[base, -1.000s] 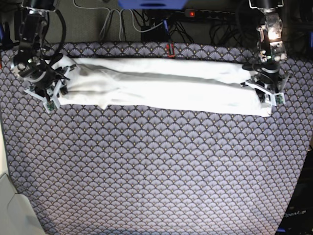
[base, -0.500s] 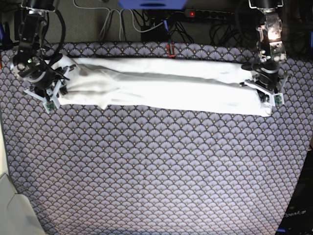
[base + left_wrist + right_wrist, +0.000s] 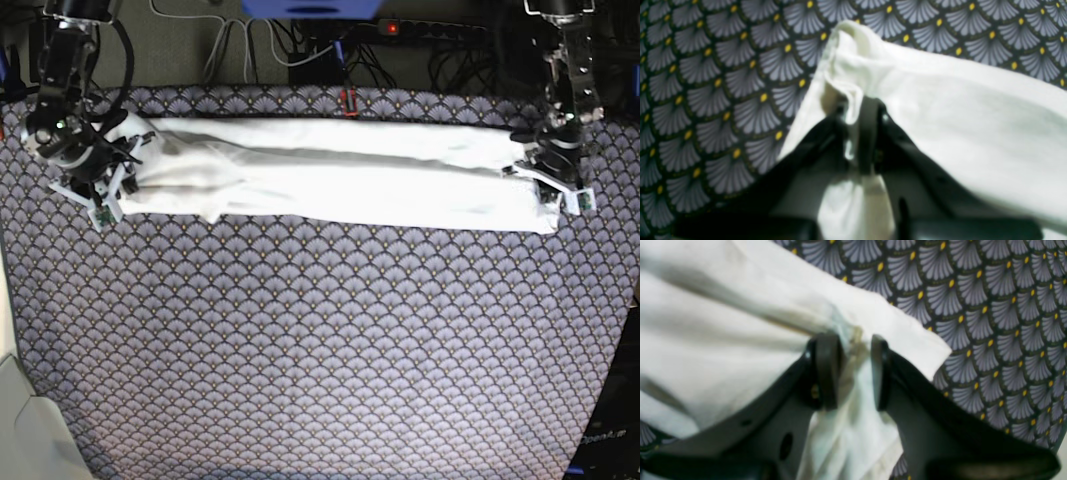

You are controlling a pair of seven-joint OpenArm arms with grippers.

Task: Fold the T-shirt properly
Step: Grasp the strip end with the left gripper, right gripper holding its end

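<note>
The T-shirt (image 3: 330,180) lies along the far edge of the patterned cloth (image 3: 320,340) that covers my table, folded lengthwise into one long white band that runs from side to side, plain side up. No print shows anywhere on it.

My left gripper (image 3: 556,192) sits at the band's end on the right of the base view. In its wrist view the jaws are pressed together on a pinch of the T-shirt (image 3: 973,110), with a bunched corner of fabric standing up above the fingertips and more cloth trailing between the fingers (image 3: 868,133).

My right gripper (image 3: 103,190) is at the opposite end. Its wrist view shows the two dark pads (image 3: 826,370) a little apart over the T-shirt (image 3: 723,340) with nothing clamped between them; the cloth seen in the gap lies below it.

Behind the table, cables (image 3: 250,45) and a power strip (image 3: 430,30) lie on the floor.
</note>
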